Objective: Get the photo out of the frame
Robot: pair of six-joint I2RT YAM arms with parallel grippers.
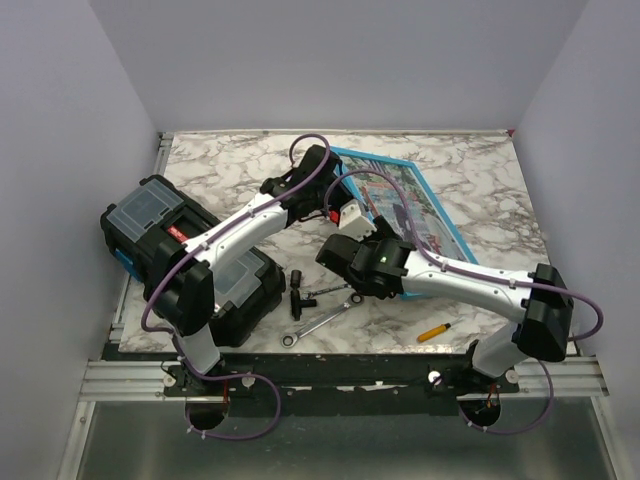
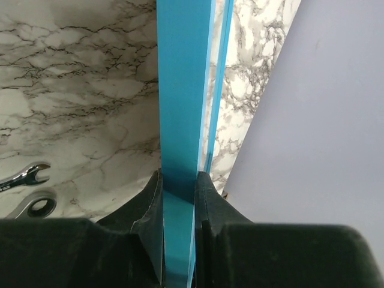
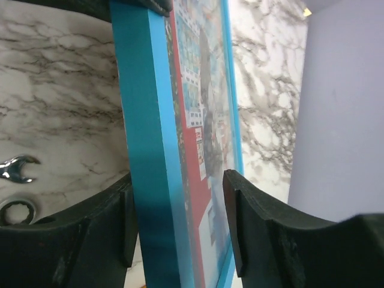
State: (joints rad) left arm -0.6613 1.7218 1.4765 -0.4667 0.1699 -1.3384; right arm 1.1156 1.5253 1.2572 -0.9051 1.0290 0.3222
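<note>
Nearest the arm bases, on the marble table [image 1: 230, 170], I see a small yellow tool [image 1: 433, 332] to the right, two wrenches [image 1: 318, 322] in the middle and a black toolbox [image 1: 170, 250] to the left, all well apart from the job. Farther in, my right gripper [image 3: 180, 198] straddles the frame [image 3: 144, 120] with its jaws released. Its left finger sits just beside the blue border, whether touching I cannot tell, and its right finger stands clear of the front face. Just beyond it, my left gripper [image 2: 179, 183] is clenched on the frame's narrow blue edge, both pads pressed flat against it. The frame sits toward the far right of the table. From both wrist views it seems raised on edge rather than lying flat, though I cannot tell the tilt. The photo [image 3: 195, 120] is inside it, showing red and blue patches through the front.

I judge the frame stiff and light. Its painted border looks smooth and could slip in a narrow pinch, and the front pane may be fragile, so I would grip only the border. The photo will likely be thin, floppy and easily creased. I would take it by its margin from the back, once the back is opened.
</note>
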